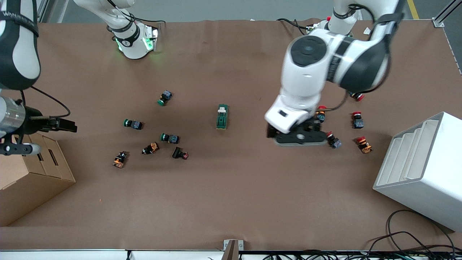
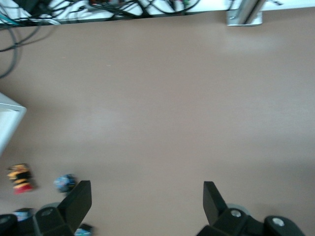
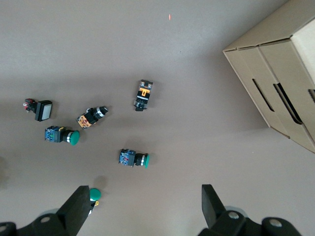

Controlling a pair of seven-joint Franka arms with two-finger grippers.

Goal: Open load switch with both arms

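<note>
The load switch [image 1: 222, 116], a dark green oblong block with a white toggle at the end toward the robots' bases, lies on the brown table mid-way between the two arms. It shows in neither wrist view. My left gripper [image 1: 296, 138] hangs over the table beside the switch, toward the left arm's end, among red pushbuttons. It is open with nothing between its fingers [image 2: 81, 199]. My right gripper [image 1: 72, 126] is open and empty at the right arm's end, above the cardboard box's edge. Its fingers [image 3: 210, 201] frame bare table.
Green and orange pushbuttons [image 1: 169, 137] [image 3: 133, 158] lie scattered toward the right arm's end. Red pushbuttons [image 1: 357, 120] [image 2: 19, 178] lie toward the left arm's end. A cardboard box [image 1: 29, 177] [image 3: 275, 73] and a white slotted rack [image 1: 422, 169] stand at opposite ends.
</note>
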